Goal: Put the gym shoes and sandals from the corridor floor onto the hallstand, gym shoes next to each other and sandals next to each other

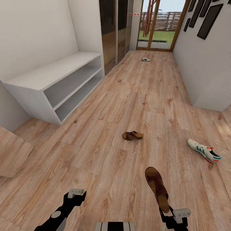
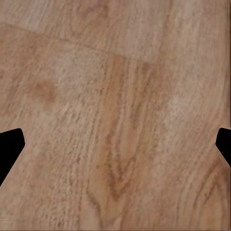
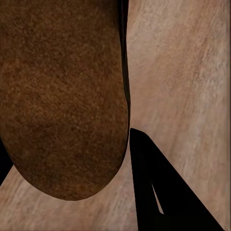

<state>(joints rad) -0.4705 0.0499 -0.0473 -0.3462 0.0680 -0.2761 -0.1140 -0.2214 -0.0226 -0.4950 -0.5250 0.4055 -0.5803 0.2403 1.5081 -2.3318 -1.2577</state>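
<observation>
- At the far left, a white bench with two open shelves (image 1: 57, 84) stood against the wall; no upper shelves showed on it, so I judged it might not be the hallstand meant.
- The left gripper (image 1: 76, 193) hung low at the near left over bare corridor floor (image 1: 96, 134). In the left wrist view its two dark fingertips (image 2: 9, 147) sat at opposite edges with only planks between them, so it was spread wide and held nothing.
- Near the middle of the floor lay one brown sandal (image 1: 132, 135), flat and clear of everything else. I judged it light and fairly stiff in the sole, best taken across the sole's edges near the heel.
- Far down the corridor, near the glass door, a gym shoe (image 1: 145, 59) lay small on the planks.
- The right gripper (image 1: 175, 214), at the near right, was pinching the heel end of the second sandal (image 1: 157, 187), which stuck out away from the robot with its dark insole up. The right wrist view showed the brown sole (image 3: 62, 96) close against one dark finger (image 3: 163, 187). Held only by one end, it could swing or slip, I judged.
- At the right, near the wall, the other gym shoe (image 1: 204, 150) lay on the floor, well apart from its mate. I judged it bulkier, with soft uppers, best gripped over the collar or across the midfoot.
</observation>
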